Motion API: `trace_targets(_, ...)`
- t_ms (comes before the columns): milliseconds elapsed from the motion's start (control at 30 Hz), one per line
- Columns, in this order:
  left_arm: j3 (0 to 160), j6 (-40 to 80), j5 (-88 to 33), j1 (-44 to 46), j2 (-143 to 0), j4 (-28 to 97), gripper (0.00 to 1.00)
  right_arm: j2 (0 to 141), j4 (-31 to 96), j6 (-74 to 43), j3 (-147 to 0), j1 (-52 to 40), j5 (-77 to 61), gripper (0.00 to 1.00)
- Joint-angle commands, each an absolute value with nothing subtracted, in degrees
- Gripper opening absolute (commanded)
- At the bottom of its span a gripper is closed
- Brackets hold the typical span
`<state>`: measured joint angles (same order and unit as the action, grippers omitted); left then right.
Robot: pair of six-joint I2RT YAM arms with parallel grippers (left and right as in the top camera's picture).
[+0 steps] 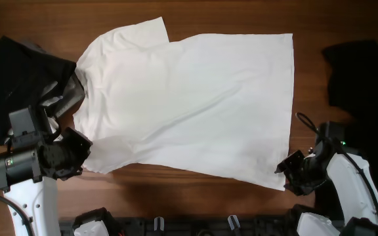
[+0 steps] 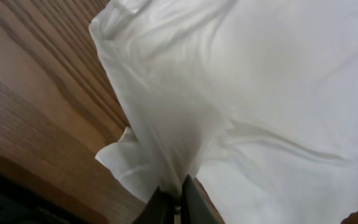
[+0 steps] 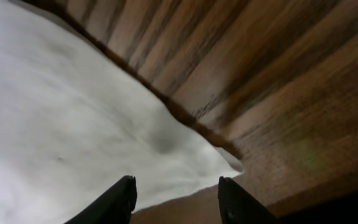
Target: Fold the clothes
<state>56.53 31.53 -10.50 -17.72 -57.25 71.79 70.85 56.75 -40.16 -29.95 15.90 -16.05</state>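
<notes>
Lower left, the left gripper (image 2: 178, 190) is pinched tight on the white T-shirt's (image 1: 189, 98) edge; lower right, the right gripper (image 3: 178, 186) hangs half-open, jaws straddling the hem corner, gripping nothing

From overhead the light is even and the picture sharp. The white T-shirt (image 1: 189, 105) is nearly overexposed, its folds faint. The black garment (image 1: 12, 72) left of it loses all detail. The right wrist picture is dim and blurred (smeared, mostly), with a dark shadow on the table (image 3: 278, 93) along the shirt's edge.
</notes>
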Motion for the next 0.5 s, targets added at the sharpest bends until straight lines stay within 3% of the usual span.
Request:
trace_targets(0, 57.3, 30.2, -11.0, -17.5, -56.6, 72.0, 0.06, 72.6, 54.7, -41.5, -29.2, 15.6, -15.5, 0.4)
trace_targets(133, 57.3, 30.2, -11.0, -17.5, -56.6, 72.0, 0.05, 72.7, 53.3, -40.1, -29.2, 15.6, -16.8, 0.31)
trace_targets(167, 57.3, 30.2, -11.0, -17.5, -56.6, 72.0, 0.05, 72.7, 54.1, -39.0, -29.2, 15.6, -16.8, 0.34)
trace_targets(233, 57.3, 30.2, -11.1, -17.5, -56.6, 72.1, 0.05, 72.6, 56.8, -38.5, -29.2, 15.6, -15.7, 0.57)
trace_targets(267, 57.3, 30.2, -11.0, -17.5, -56.6, 72.2, 0.05, 72.7, 58.2, -38.6, -29.2, 15.6, -14.6, 0.61)
trace_targets(467, 57.3, 30.2, -11.0, -17.5, -56.6, 72.4, 0.06, 72.7, 53.9, -41.3, -26.8, 15.6, -14.0, 0.63)
